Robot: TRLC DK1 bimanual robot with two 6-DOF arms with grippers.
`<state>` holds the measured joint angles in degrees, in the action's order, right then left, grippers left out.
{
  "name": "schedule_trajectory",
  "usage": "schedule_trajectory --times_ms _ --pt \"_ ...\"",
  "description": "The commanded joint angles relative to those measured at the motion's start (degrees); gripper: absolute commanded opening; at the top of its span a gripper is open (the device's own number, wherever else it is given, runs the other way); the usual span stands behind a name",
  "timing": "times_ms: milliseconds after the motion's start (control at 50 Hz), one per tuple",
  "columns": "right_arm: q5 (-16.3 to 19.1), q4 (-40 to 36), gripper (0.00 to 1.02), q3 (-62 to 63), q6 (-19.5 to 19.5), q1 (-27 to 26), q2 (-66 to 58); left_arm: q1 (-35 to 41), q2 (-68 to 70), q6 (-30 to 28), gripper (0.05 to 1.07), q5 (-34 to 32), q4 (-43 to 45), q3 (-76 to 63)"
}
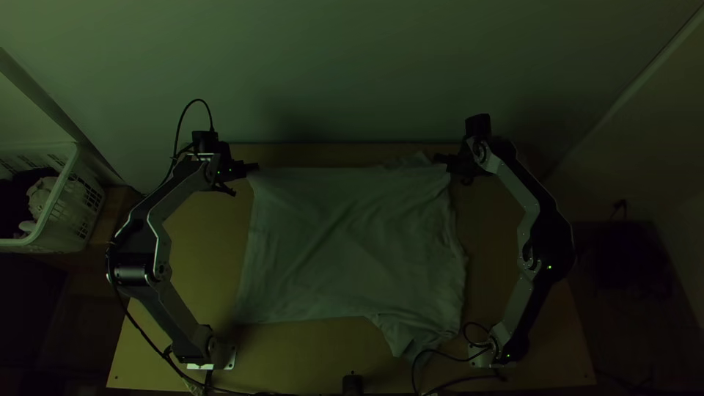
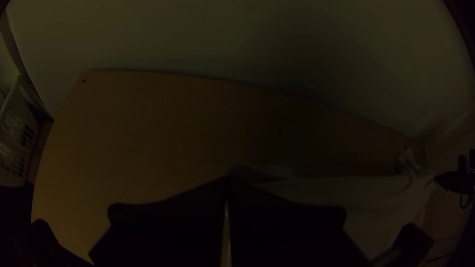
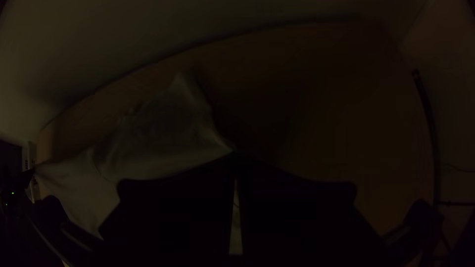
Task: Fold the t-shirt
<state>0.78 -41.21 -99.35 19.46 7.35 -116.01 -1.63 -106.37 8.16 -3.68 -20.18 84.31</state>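
Note:
The pale t-shirt [image 1: 345, 242] lies spread across the middle of the table, a sleeve sticking out at its lower right and another bit of cloth past its upper right corner. My left gripper [image 1: 254, 168] is shut on the shirt's upper left corner; in the left wrist view, the gripper [image 2: 227, 181] has its fingers together over the t-shirt [image 2: 381, 198]. At the upper right, my right gripper [image 1: 440, 158] is shut on the shirt near its shoulder. In the right wrist view the gripper [image 3: 235, 154] pinches the t-shirt [image 3: 158, 133], whose sleeve spreads out beyond the fingertips.
A white basket [image 1: 62, 213] with things inside stands beyond the table's left edge. A wall rises behind the table's [image 1: 513, 323] far edge. Black cables [image 1: 440, 353] lie near the right arm's base, and a small dark object [image 1: 353, 384] sits at the near edge.

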Motion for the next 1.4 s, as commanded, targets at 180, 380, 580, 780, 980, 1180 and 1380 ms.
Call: schedule_trajectory --times_ms 180,380,580,780,980,1180,1380 --pt "-1.3 0.7 0.03 7.6 -0.7 -0.8 6.5 -0.7 7.1 0.8 0.08 -0.1 1.9 -8.6" --pt "-1.3 1.0 0.03 13.3 -0.7 -0.1 10.7 0.0 11.1 1.2 0.08 -0.8 2.7 -14.0" --pt "-1.3 1.6 0.03 19.1 -0.8 0.7 14.5 0.1 14.0 1.3 0.08 -0.8 3.6 -18.6" --pt "-1.4 2.8 0.03 25.0 -0.7 1.9 18.3 0.1 15.8 1.3 0.08 -0.8 5.3 -23.1" --pt "-1.6 3.9 0.03 29.1 -0.7 1.8 19.9 1.1 18.2 2.0 0.08 -0.9 6.2 -26.9" --pt "-1.8 4.7 0.03 32.8 -0.6 1.6 21.1 3.1 21.6 2.9 0.08 -0.8 6.6 -31.4" --pt "-1.8 7.3 0.03 36.2 -0.4 1.6 21.4 4.5 23.4 4.0 0.08 -0.8 7.9 -36.1"
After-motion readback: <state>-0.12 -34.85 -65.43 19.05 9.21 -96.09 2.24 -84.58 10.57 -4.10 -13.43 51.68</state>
